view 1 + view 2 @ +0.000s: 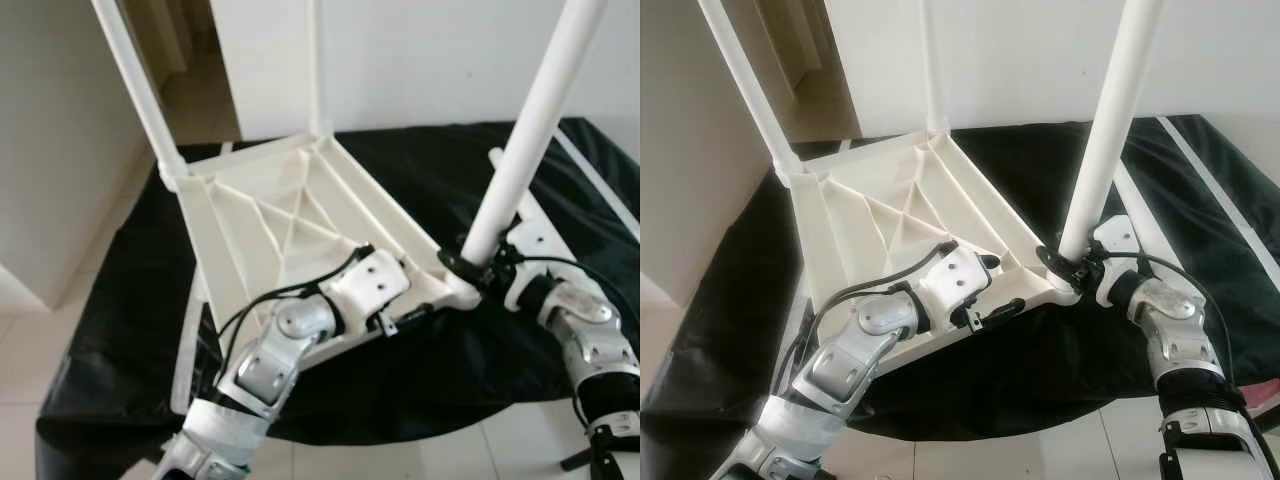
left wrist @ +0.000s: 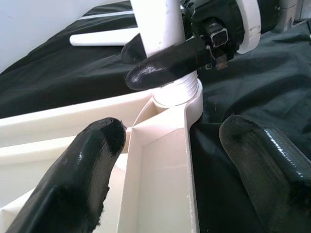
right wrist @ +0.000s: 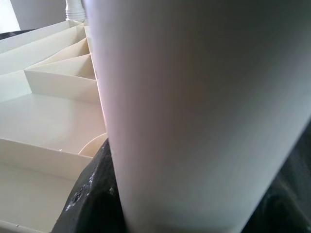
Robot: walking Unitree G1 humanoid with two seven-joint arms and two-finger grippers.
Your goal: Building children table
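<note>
Silver jointed arms, white wrist housings with screws, black looping cables, black fingers (image 2: 87, 170).

Place: a room in a home.
Floor: pale tiles (image 1: 40, 360), glossy.
Walls: plain white wall (image 1: 420, 60); an open doorway (image 1: 190, 60) led further in.
Work surface: a black cloth (image 1: 120, 330) was spread out.

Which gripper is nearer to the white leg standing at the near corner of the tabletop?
Right. The right gripper clasps the base of the white leg. The left gripper is open, straddling the tabletop rim beside that corner.
</note>
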